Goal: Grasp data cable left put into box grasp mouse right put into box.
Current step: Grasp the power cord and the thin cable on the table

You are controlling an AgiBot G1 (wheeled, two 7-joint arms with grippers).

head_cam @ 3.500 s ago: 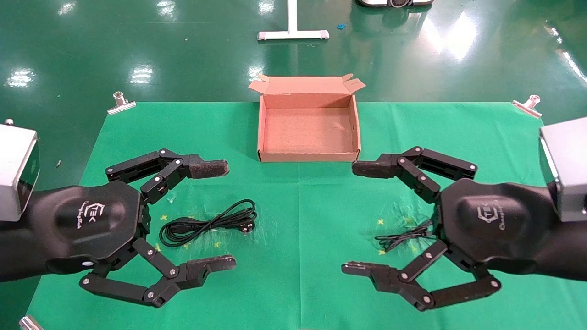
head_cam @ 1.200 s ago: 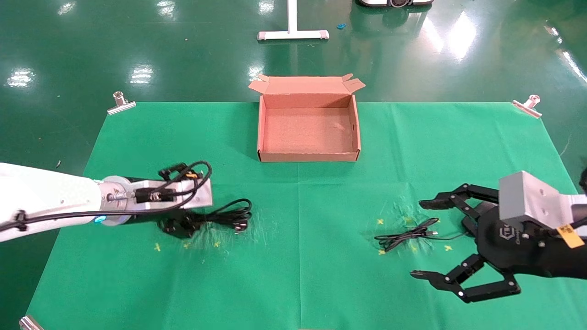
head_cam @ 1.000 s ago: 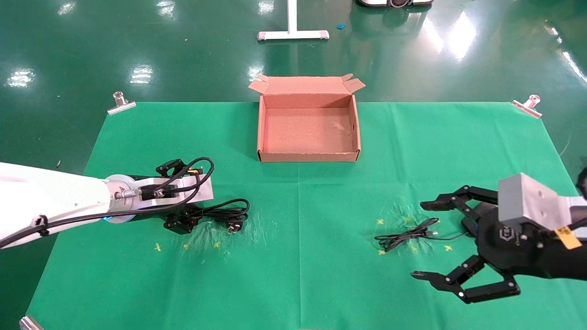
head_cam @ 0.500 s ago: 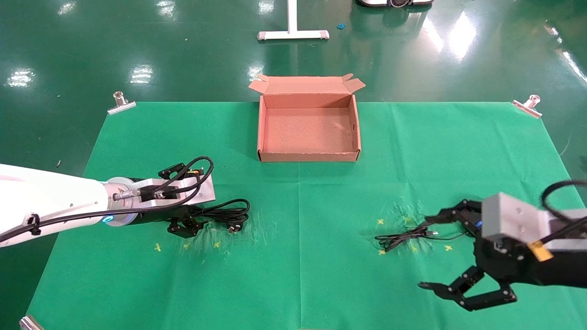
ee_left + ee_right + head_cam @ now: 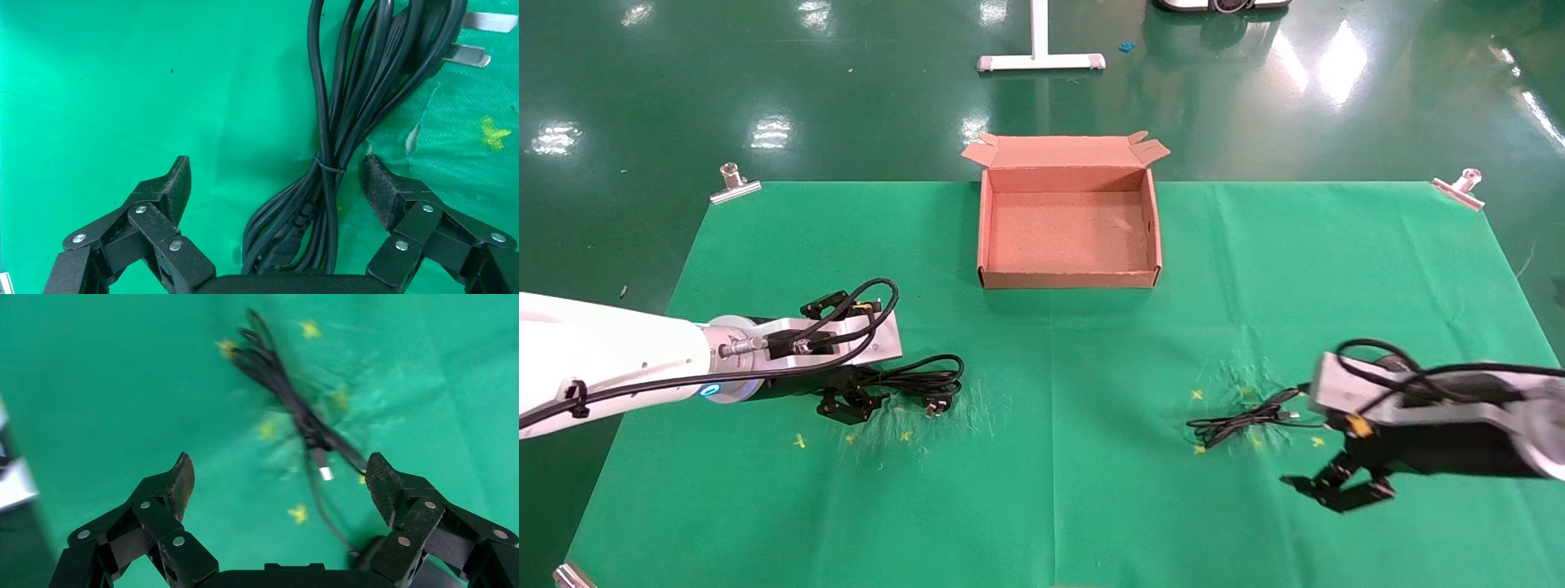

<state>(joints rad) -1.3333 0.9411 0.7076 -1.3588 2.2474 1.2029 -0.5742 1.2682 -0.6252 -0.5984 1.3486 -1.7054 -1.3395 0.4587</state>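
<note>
nearest the robot, on the right side of the green cloth (image 5: 1050, 506), the right gripper (image 5: 1324, 457) hangs low with its fingers spread wide — in the right wrist view the two pads stand far apart with nothing between them but cloth and cord. just beyond it lies the mouse (image 5: 1242, 419), a thin black cord bunched into a loose bundle beside small yellow marks; its oval body cannot be made out from the head view, and in the right wrist view only a dark lump shows close under the palm where the cord runs in. on the left side, a little farther off, the left gripper (image 5: 275, 184) is down over the data cable (image 5: 915, 384), fingers parted to either side of the tied loops and not touching them; the cable rests flat on the cloth, its plug (image 5: 456, 37) with metal prongs at the end away from the palm. farthest back, at the middle of the cloth's far edge, sits the box (image 5: 1068, 280) — open, its flaps standing along the rear side, well apart from both cords.
</note>
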